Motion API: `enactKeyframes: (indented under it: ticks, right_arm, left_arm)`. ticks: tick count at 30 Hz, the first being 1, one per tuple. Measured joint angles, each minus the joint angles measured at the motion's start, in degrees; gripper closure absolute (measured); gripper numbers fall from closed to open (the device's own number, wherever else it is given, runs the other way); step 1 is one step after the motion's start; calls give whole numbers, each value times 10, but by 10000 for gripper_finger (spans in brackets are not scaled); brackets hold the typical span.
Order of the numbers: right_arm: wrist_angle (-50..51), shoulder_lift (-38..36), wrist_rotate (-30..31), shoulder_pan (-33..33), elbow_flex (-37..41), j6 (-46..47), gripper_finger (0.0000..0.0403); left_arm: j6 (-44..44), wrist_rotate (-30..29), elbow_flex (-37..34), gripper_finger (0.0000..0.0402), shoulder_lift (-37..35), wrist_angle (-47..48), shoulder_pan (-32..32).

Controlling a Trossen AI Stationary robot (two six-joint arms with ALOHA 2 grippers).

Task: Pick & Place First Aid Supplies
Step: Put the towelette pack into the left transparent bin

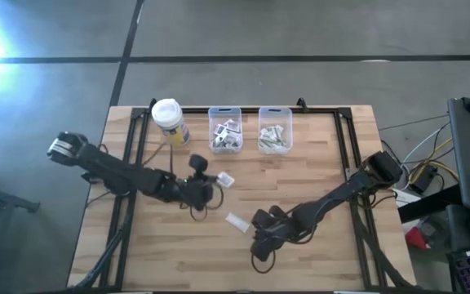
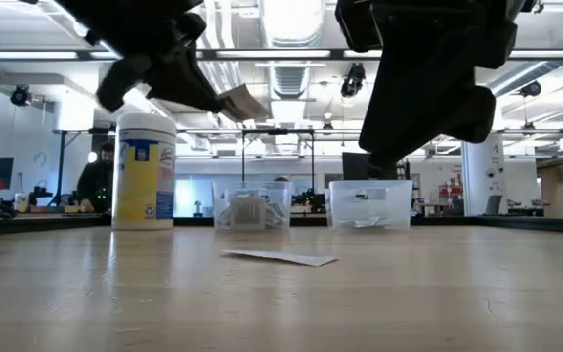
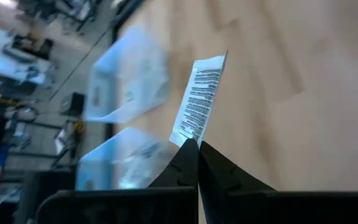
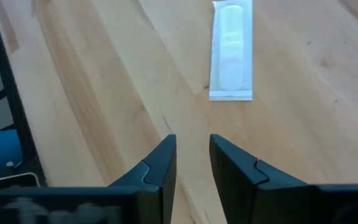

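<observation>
My left gripper (image 1: 214, 183) hangs above the middle of the table, shut on a small white first aid packet (image 3: 201, 96) with dark print on one face. The packet also shows in the high view (image 1: 226, 179) and the low view (image 2: 243, 102). A narrow white strip packet (image 4: 231, 51) lies flat on the wood (image 1: 237, 221), just beyond my right gripper (image 4: 192, 155). That gripper is open and above the table, with nothing between its fingers. My left gripper pinches one end of the packet (image 3: 187, 134) between its two fingertips (image 3: 213, 158). The fingers slant down, coming from the table's left. The rest of the packet sticks out past the fingertips, lifted clear of the table.
Two clear plastic bins (image 1: 225, 129) (image 1: 274, 129) holding more packets stand side by side at the table's far edge. A yellow container with a white lid (image 1: 170, 121) stands to their left. Bare wood lies in front of the bins and toward the near edge.
</observation>
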State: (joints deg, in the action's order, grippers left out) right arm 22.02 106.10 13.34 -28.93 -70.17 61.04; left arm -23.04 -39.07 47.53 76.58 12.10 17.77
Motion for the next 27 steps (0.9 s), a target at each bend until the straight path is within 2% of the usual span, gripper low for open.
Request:
enactKeyframes:
  ticks: [6,8,15,21,27]
  right_arm:
    - [0,0,14,0,0,0,315]
    - [0,0,19,0,0,0,318]
    - [0,0,20,0,0,-5,327]
    - [0,0,32,0,0,-13,330]
    - [0,0,34,1,1,-13,322]
  left_arm:
    - [-46,1,0,401,-52,10,-84]
    - [-58,18,0,401,-65,9,-119]
    - [-48,163,0,401,-78,-24,-270]
    - [12,297,0,401,-64,-78,-389]
    - [73,324,0,401,-22,-110,-439]
